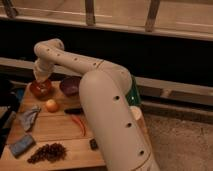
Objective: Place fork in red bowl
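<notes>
The red bowl (40, 90) sits at the far left back of the wooden table (60, 135). My arm reaches over the table from the right, and its gripper (42, 80) hangs right above the red bowl, shut and pointing down into it. The fork does not show in this view; the arm's end and the bowl's rim hide whatever lies under the gripper.
A purple bowl (70, 85) stands just right of the red one. In front lie an orange fruit (51, 105), a black-handled knife (75, 110), a red chili (79, 125), a grey cloth (29, 117), a blue sponge (21, 145) and dark grapes (47, 152).
</notes>
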